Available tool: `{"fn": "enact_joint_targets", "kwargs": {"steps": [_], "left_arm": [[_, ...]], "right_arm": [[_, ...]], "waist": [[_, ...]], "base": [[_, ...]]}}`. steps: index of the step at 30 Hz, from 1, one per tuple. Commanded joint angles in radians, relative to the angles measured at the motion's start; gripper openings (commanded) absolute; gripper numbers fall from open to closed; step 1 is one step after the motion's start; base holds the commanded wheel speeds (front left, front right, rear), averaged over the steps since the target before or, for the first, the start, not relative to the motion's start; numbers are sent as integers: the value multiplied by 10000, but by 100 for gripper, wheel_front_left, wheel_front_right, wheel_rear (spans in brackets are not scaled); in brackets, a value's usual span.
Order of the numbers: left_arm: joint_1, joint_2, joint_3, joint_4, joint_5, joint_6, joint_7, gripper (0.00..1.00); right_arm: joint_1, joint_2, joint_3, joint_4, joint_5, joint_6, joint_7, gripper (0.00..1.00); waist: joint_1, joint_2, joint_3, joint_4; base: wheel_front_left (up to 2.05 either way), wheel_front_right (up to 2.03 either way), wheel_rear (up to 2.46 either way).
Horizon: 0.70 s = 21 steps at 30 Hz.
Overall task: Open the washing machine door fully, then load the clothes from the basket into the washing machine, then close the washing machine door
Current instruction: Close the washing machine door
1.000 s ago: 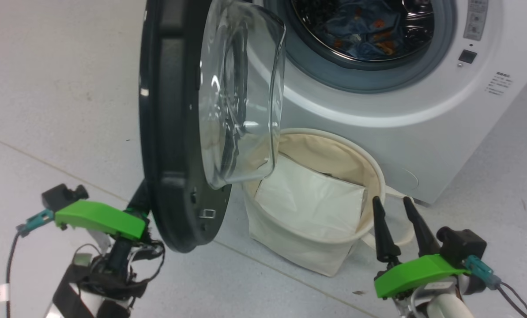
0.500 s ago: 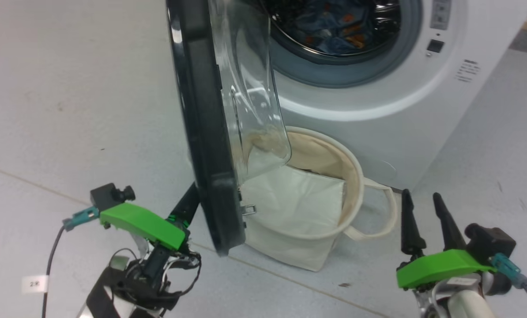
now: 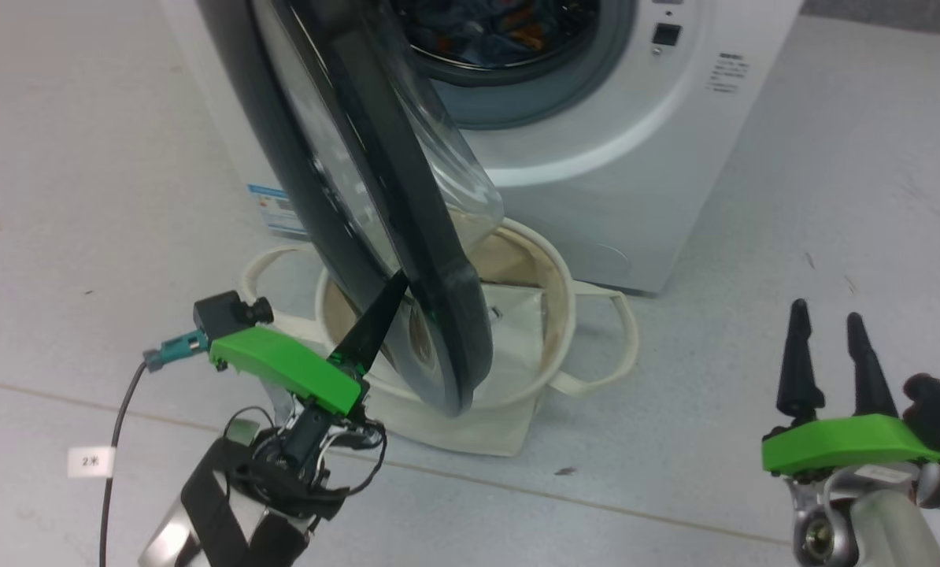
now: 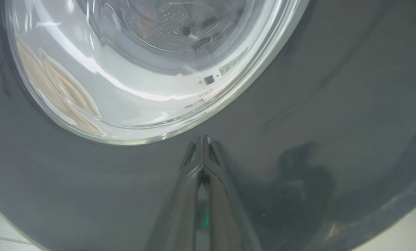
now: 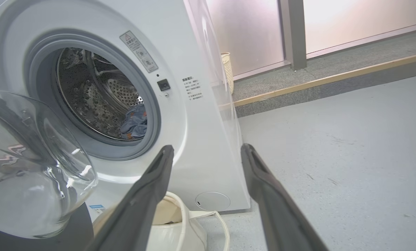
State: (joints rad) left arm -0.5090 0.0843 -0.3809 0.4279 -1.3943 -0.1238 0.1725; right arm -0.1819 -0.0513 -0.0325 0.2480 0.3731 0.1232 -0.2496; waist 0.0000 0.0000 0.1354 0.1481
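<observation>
The white washing machine [image 3: 619, 157] stands ahead with its black washing machine door [image 3: 403, 197] swung partway across the opening, glass bowl facing the drum. My left gripper [image 3: 397, 281] is shut, tips pressed on the door's glossy outer face [image 4: 298, 104] just below the glass in the left wrist view [image 4: 202, 137]. Blue clothes with orange spots [image 3: 517, 35] lie in the drum [image 5: 135, 123]. The cream basket [image 3: 568, 291] sits on the floor under the door. My right gripper [image 3: 828, 319] hangs open at the lower right, holding nothing [image 5: 208, 148].
A flat white liner sheet [image 3: 521, 323] lies in the basket. The basket's loop handle [image 3: 627, 339] sticks out to the right. Grey floor spreads right of the machine [image 5: 333, 157]; a raised kerb [image 5: 326, 80] and a wicker bin [image 5: 227, 69] stand beyond.
The door has swung from standing edge-on toward the machine's opening, with my shut left gripper following against its outer face. The head camera has shifted too. The right gripper stays open.
</observation>
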Motion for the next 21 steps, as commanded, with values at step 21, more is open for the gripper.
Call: {"fn": "enact_joint_targets", "kwargs": {"steps": [21], "left_arm": [[-1366, 228, -268, 262, -52, -69, -822, 0]], "right_arm": [[-954, 11, -780, -90, 768, 75, -122, 100]], "waist": [[0, 0, 892, -1356]], "base": [[0, 0, 0]]}}
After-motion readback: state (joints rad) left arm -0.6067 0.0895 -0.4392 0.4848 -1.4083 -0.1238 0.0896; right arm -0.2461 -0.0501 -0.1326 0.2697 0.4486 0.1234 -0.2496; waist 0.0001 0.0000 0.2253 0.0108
